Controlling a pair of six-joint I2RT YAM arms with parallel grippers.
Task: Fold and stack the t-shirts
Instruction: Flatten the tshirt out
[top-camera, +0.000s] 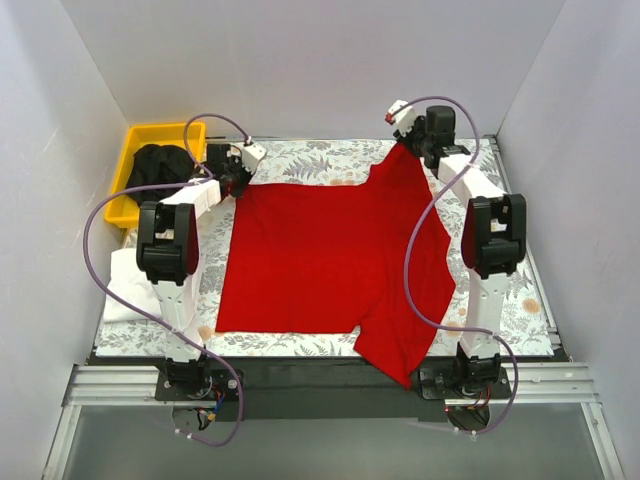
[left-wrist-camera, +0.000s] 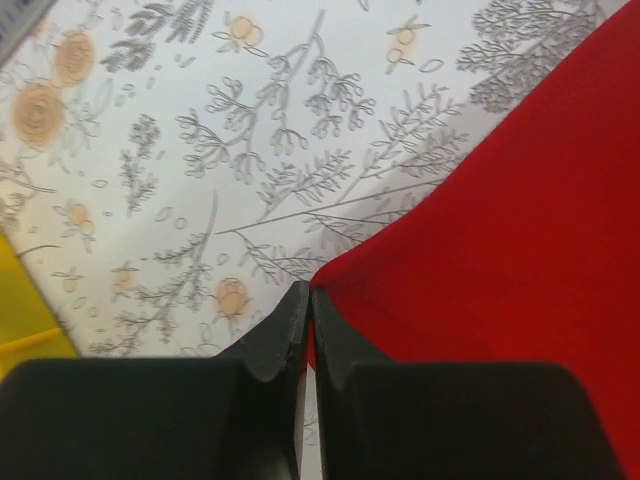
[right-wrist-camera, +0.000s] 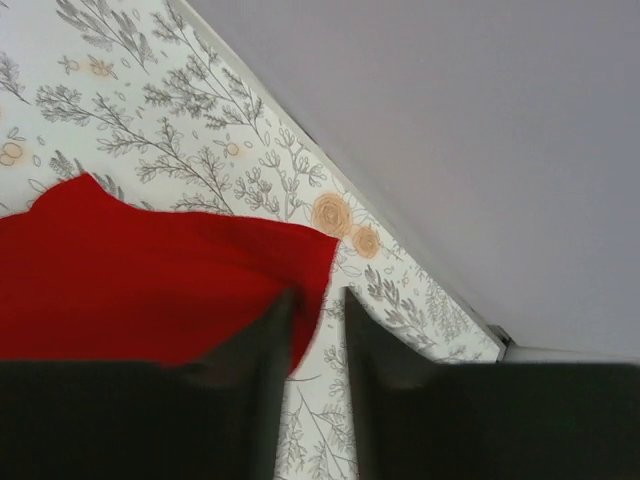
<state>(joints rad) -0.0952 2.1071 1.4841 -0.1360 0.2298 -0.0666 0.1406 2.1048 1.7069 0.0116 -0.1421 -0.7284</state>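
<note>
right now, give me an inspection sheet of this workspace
surface: floral table cover, flat
job's things: red t-shirt spread open, near sleeve past the front edge; black t-shirt bunched in the yellow bin; white t-shirt at the left edge
clutter: nothing seen
grippers: left gripper jaws shut on the red t-shirt's far left corner; right gripper jaws open at its far sleeve
cables: purple cables loop from each arm, the right one crossing the red t-shirt
surroundings: plain white walls
</note>
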